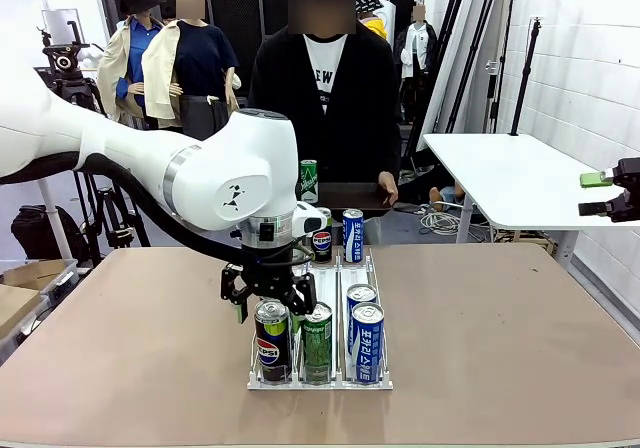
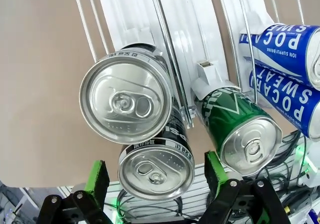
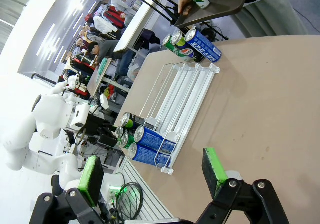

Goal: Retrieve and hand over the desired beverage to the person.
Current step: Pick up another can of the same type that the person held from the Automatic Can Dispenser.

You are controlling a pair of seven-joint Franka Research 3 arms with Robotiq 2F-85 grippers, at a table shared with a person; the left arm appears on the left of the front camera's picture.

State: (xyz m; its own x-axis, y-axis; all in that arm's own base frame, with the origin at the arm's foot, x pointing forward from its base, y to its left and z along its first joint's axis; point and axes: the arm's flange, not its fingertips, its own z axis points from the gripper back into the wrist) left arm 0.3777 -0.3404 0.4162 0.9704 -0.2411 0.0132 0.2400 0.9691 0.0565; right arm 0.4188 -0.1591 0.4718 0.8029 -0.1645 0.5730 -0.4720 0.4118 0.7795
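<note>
Black Pepsi can (image 1: 271, 342) at lower centre sits ungripped under the wide-open left claw (image 1: 268, 302); pickup and handover remain.

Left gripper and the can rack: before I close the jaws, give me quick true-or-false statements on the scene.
1. The left gripper is open over the near Pepsi can. True.
2. The right gripper holds a blue can. False: it is open and empty.
3. A green can stands on the tray held by the person. True.
4. The rack's near end has one blue can. False: two blue cans stand there.
</note>
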